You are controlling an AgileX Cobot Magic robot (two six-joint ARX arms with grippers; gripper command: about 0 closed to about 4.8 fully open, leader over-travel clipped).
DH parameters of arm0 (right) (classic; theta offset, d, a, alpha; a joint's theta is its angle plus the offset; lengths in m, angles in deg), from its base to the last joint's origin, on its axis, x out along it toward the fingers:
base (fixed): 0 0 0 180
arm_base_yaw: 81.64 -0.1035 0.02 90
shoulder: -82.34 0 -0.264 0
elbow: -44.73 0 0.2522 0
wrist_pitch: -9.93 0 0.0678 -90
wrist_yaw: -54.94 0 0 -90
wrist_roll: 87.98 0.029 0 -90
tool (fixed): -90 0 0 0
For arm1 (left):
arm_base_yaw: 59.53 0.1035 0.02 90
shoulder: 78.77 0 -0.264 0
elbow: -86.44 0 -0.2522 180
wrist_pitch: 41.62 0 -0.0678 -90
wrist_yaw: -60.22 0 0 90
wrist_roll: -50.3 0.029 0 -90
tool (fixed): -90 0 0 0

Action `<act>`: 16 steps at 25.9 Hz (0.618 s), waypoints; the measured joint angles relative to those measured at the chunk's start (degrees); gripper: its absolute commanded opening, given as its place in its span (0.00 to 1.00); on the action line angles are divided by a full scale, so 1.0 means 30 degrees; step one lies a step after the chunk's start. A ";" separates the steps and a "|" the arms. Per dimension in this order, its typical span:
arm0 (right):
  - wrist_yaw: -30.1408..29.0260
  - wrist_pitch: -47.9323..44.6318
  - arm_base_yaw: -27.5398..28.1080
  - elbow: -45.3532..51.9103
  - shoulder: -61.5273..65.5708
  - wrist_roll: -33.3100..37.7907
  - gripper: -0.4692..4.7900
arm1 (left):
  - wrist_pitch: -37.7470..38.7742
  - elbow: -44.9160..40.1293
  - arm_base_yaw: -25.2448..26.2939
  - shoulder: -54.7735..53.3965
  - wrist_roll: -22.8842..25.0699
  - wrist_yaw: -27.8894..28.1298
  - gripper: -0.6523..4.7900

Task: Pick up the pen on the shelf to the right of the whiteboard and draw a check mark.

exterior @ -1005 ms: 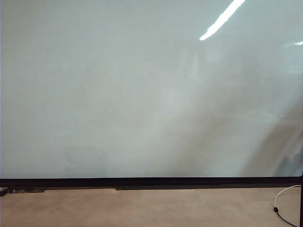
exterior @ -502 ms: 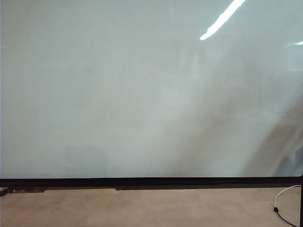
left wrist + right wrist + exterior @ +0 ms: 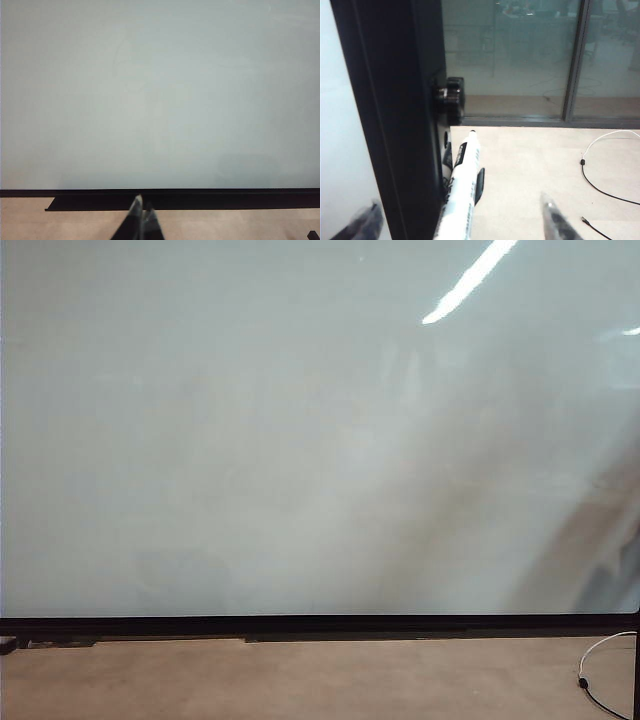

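Note:
The whiteboard [image 3: 300,440] fills the exterior view, and neither gripper shows there. No check mark is in view on it. In the right wrist view the pen [image 3: 462,185], white barrel with a black band, rests on the shelf beside the board's black side frame [image 3: 395,125]. My right gripper [image 3: 459,214] is open, one fingertip on each side of the pen and frame, not touching the pen. My left gripper [image 3: 143,209] is shut and empty, low in front of the whiteboard [image 3: 150,100] near its bottom edge.
A black knob [image 3: 451,97] sticks out of the frame above the pen. A white cable [image 3: 605,165] lies on the tan floor beside the board, the same cable [image 3: 598,665] showing in the exterior view. A glass wall [image 3: 520,60] stands behind. A black ledge [image 3: 100,202] runs under the board.

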 measured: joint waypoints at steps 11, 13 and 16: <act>-0.0452 0.0102 -0.0073 -0.0189 0.0015 0.0153 0.77 | 0.0000 0.0000 0.0000 0.0000 -0.0007 0.0000 0.11; -0.0612 0.0138 -0.0073 -0.0182 0.0029 0.0175 0.74 | 0.0000 0.0000 0.0000 0.0000 -0.0007 0.0000 0.11; -0.0648 0.0138 -0.0087 -0.0182 0.0029 0.0211 0.68 | 0.0000 0.0000 0.0000 0.0000 -0.0007 0.0000 0.11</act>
